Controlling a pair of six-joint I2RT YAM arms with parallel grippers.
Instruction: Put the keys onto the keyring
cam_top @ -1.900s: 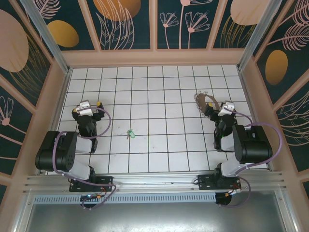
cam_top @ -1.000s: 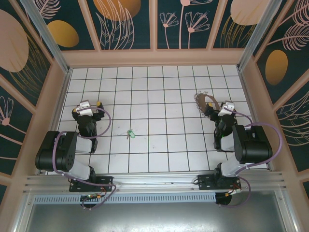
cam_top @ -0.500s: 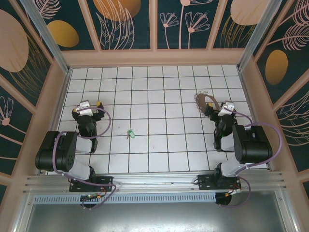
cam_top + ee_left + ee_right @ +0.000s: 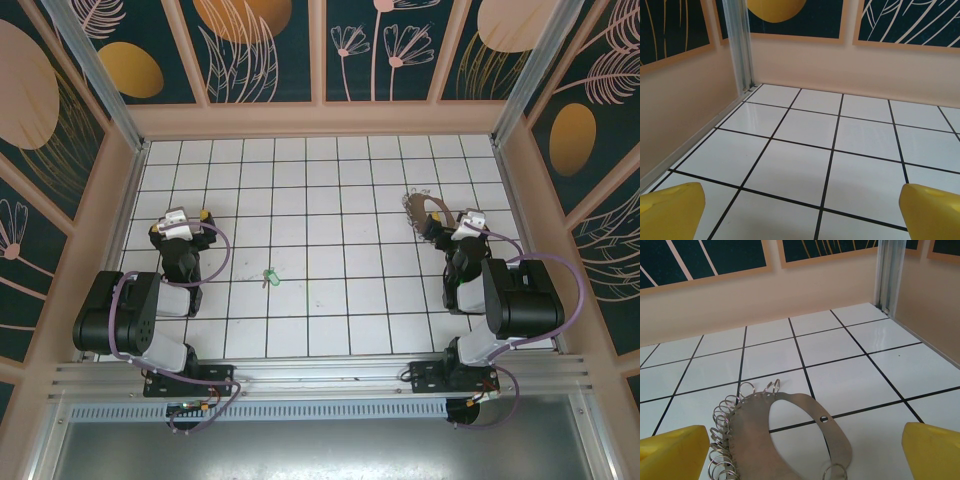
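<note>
The keys point(image 4: 268, 276), a tiny silvery bunch with a green head, lie on the white tiled floor between the two arms, nearer the left one. The keyring point(image 4: 420, 208) is a flat brownish-grey metal loop with several small split rings along one edge. It lies flat just ahead of my right gripper point(image 4: 456, 218). In the right wrist view the keyring point(image 4: 747, 432) sits on the floor between the wide-apart yellow fingertips point(image 4: 671, 450), and my right gripper point(image 4: 802, 454) is open. My left gripper point(image 4: 180, 217) is open over bare tiles, well left of the keys, and its yellow fingertips point(image 4: 932, 212) hold nothing.
Peach walls with dark floral panels point(image 4: 320, 50) close in the floor on three sides. An aluminium corner post point(image 4: 737, 45) stands ahead of the left gripper, another post point(image 4: 888, 275) ahead-right of the right one. Bare tiles point(image 4: 330, 200) stretch between the arms.
</note>
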